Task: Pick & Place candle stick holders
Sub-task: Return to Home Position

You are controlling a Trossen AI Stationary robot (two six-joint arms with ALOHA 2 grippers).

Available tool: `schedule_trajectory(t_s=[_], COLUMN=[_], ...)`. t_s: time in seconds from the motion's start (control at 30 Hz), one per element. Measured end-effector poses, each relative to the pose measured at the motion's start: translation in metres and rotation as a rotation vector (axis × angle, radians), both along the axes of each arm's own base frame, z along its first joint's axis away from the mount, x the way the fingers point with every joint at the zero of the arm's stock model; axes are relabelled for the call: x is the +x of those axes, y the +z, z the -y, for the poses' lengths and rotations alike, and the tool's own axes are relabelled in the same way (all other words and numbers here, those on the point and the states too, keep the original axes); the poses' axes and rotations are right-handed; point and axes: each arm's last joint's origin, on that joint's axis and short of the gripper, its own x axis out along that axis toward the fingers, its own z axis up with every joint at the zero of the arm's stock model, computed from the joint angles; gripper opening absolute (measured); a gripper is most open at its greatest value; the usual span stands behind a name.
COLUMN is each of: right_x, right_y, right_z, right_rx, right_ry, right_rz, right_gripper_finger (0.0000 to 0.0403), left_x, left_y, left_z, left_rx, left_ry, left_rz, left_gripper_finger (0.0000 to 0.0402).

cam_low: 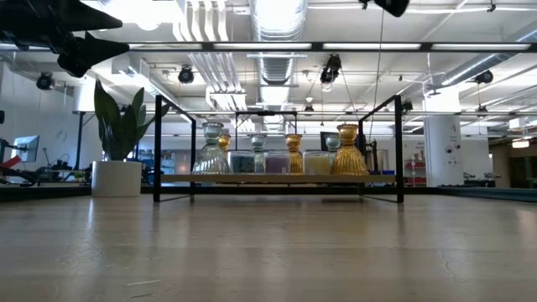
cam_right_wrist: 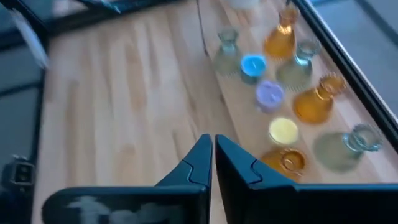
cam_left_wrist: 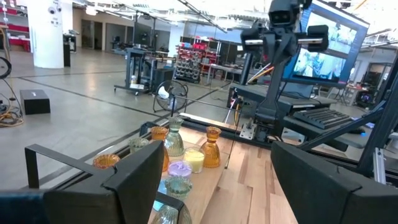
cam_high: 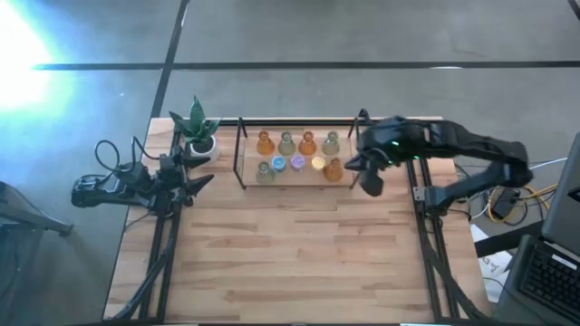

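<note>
Several candle stick holders (cam_high: 297,156) stand upright in two rows on a wooden board inside a black frame (cam_high: 241,154) at the table's far middle. They are amber and olive-green vase shapes plus small blue, purple and yellow round ones. My right gripper (cam_right_wrist: 213,152) is shut with nothing between its fingers. It hangs high above the table by the frame's right end (cam_high: 371,184), slanting down, above the nearest amber holder (cam_right_wrist: 287,160). My left gripper (cam_left_wrist: 224,186) waits open at the table's far left (cam_high: 201,167), pointing level toward the holders.
A green plant in a white pot (cam_high: 201,136) stands at the far left corner, close to my left gripper. The bare wooden tabletop (cam_high: 290,254) stretches from the frame to the near edge. Black rails (cam_high: 426,244) run along both sides of the table.
</note>
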Motion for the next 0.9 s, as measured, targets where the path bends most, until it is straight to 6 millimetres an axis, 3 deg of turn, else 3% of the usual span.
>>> schedule_trajectory(t_s=[0.17,0.4,0.7,0.9], right_x=[-0.039,-0.086,-0.105,-0.113], right_y=[-0.025,-0.082,-0.155,-0.192], right_z=[-0.015,-0.018,-0.020,-0.019], right_rx=[-0.006,-0.085,-0.290,-0.296], right_ry=[0.052,0.113,0.273,0.256], right_rz=[0.166,0.378,0.574,0.595], right_gripper_finger=[0.0008,0.0008,0.0008,0.0008], left_x=[0.000,0.000,0.000,0.000], left_y=[0.000,0.000,0.000,0.000], left_z=[0.000,0.000,0.000,0.000], left_rx=[0.000,0.000,0.000,0.000], left_ry=[0.000,0.000,0.000,0.000], left_rz=[0.000,0.000,-0.001,-0.001], left_gripper_finger=[0.0300,0.0300,0.0300,0.0300])
